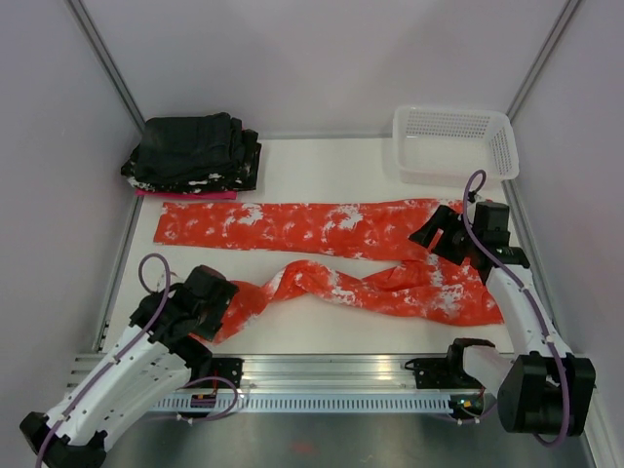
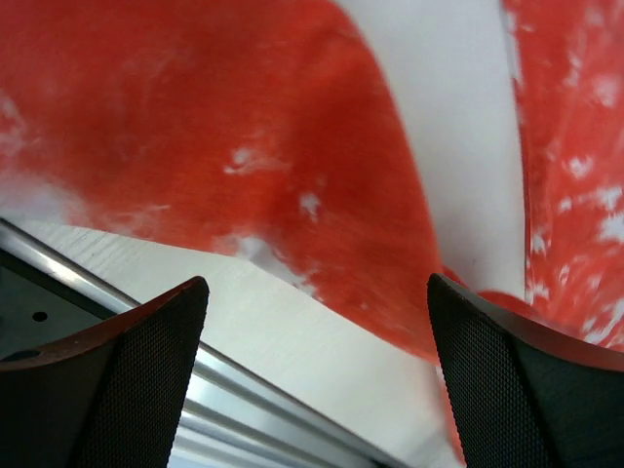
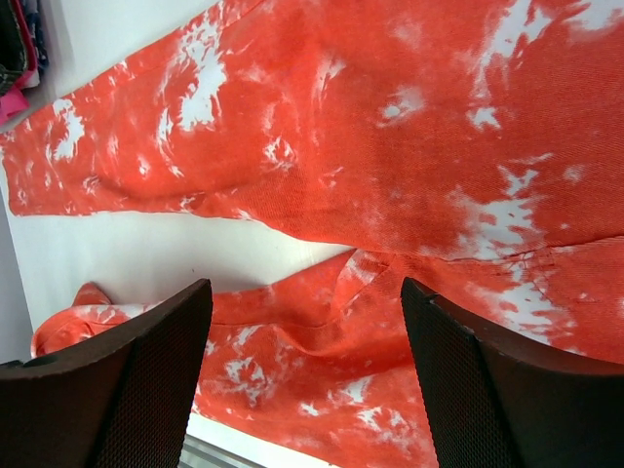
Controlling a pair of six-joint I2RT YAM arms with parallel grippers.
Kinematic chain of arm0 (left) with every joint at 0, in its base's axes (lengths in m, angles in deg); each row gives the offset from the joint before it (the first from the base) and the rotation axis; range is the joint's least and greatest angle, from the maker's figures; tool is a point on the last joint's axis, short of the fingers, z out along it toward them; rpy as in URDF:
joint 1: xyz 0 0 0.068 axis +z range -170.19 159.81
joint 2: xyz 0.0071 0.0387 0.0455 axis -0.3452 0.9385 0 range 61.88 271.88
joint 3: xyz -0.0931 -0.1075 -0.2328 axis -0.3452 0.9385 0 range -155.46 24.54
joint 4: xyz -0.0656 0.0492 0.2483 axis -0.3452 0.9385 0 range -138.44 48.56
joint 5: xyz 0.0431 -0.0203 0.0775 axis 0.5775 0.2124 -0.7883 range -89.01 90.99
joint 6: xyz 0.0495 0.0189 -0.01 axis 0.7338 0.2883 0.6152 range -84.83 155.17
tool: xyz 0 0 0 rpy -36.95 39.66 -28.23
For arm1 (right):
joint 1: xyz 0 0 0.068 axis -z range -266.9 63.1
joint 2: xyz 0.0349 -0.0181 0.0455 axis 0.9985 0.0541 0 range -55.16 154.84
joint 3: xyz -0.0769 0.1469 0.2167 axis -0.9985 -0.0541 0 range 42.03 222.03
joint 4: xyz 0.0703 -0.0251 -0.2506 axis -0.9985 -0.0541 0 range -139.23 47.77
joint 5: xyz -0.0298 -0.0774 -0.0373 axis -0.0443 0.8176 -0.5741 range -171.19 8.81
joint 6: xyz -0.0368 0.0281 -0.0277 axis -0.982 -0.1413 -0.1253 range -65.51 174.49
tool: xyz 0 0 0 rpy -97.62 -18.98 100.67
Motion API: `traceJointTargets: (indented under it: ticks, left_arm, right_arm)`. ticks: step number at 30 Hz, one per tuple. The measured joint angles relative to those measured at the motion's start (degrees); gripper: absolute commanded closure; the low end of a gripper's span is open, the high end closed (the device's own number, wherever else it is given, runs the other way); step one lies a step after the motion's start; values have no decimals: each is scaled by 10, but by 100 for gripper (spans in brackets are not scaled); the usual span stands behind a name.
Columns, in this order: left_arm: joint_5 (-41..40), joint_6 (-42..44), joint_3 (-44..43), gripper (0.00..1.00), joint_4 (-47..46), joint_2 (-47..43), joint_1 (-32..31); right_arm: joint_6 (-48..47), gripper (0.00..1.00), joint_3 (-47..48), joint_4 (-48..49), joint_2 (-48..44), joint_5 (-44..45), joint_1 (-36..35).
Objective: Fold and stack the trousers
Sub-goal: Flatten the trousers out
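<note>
- Aluminium rail (image 1: 331,366): runs along the near edge of the worktop (image 1: 322,166), with both arm bases behind it.
- Left gripper (image 1: 213,292): at the near-left corner. Jaws stand wide with nothing between them. In the left wrist view, cloth lies directly under and ahead of the fingers, not between the pads.
- Trousers (image 1: 322,226): spread flat on the worktop, long axis left to right, waist towards the right edge, both hems towards the left edge.
- Near leg (image 1: 390,288): twisted and rumpled. It runs from the right side to the near-left corner, and its hem end lies beneath the left gripper. The left arm is clearly the nearer one to this end.
- Right gripper (image 1: 434,234): close to the right edge, hanging over the waist and crotch where the two legs meet. Jaws are wide and hold nothing. The right wrist view shows fabric below the fingers, with the legs running away to the left.
- Far leg (image 1: 253,224): lies straight and smooth, parallel to the far edge, apart from the near leg along most of its length.
- Black folded garments (image 1: 195,151): stacked at the far-left corner on a pink cloth (image 1: 185,195), just beyond the far leg's hem.
- White basket (image 1: 507,146): far-right corner, beyond the right gripper.
- Judgement: the next move probably turns on the hem end under the left jaws, which would need carrying along the long axis.
</note>
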State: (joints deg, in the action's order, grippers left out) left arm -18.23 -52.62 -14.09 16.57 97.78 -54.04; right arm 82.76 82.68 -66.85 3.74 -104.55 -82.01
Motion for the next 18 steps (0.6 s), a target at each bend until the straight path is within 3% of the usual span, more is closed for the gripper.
traceJointTargets:
  ticks: [6,18]
  left_arm:
    - [-5,-170,81,9,-12,-44,0]
    - [-12,-235,73,15,1,133,0]
  right_arm:
    - [4,16,2,6,33,13,-22]
    - [5,15,7,6,41,40,-29]
